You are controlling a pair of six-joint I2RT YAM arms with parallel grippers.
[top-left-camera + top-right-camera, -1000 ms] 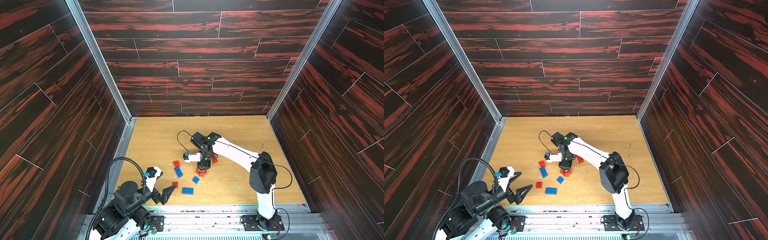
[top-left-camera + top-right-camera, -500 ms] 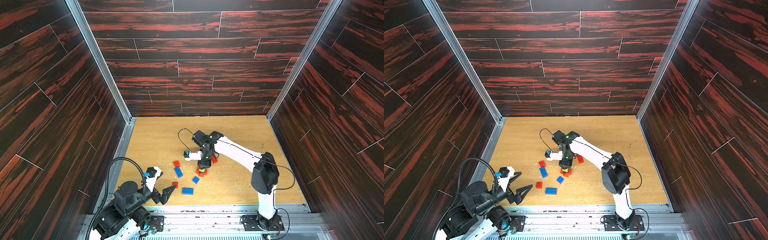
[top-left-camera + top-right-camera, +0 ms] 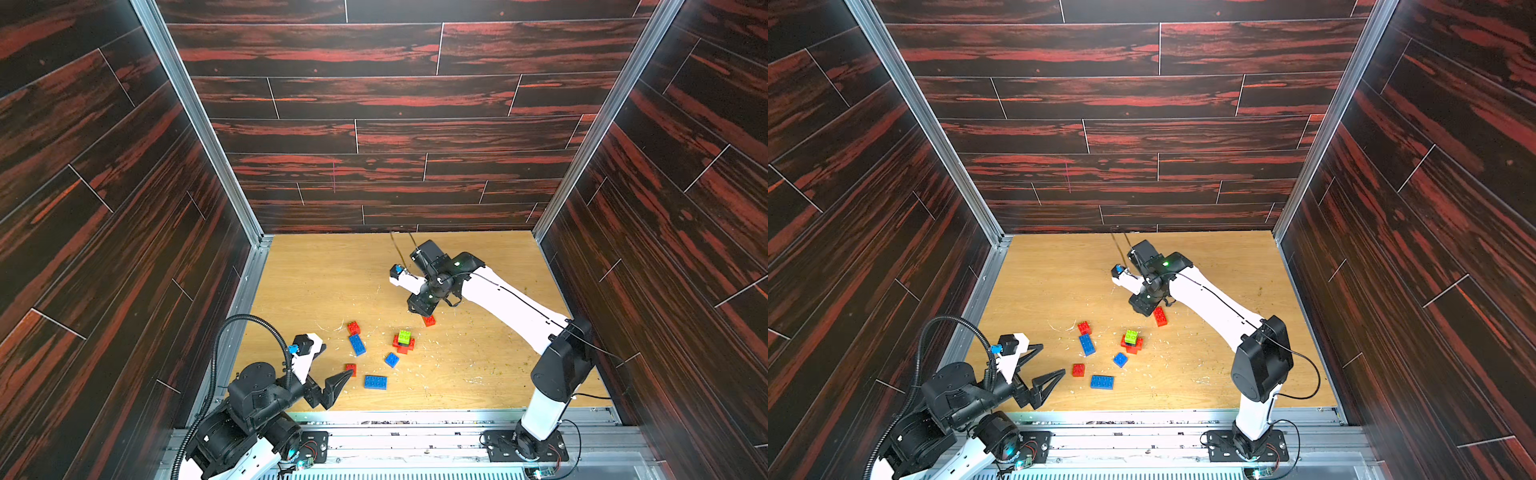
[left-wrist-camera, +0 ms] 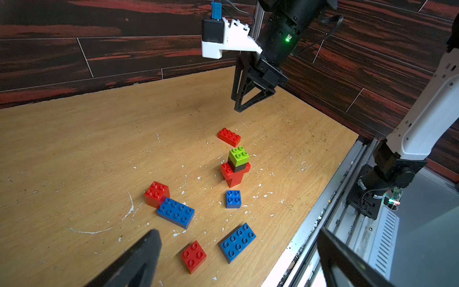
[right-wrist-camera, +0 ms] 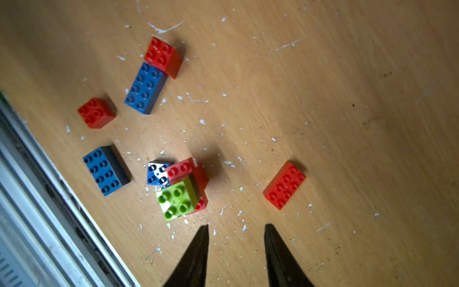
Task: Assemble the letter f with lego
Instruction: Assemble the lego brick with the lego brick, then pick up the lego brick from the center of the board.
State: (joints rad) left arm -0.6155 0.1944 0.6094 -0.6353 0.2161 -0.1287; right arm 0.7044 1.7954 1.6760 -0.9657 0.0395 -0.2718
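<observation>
Right hand [image 5: 236, 225], narrowly parted and empty, hovers by the red oblong brick [image 5: 284, 185]; guessing it needs centring, then grabbing. Left hand [image 3: 1053, 358] sits wide.

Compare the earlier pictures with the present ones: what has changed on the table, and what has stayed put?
The right gripper has lifted off the brick stack, topped by the lime green brick, and drawn back toward the far wall, holding nothing. The red oblong brick, the other loose bricks and the open left gripper have not moved.
</observation>
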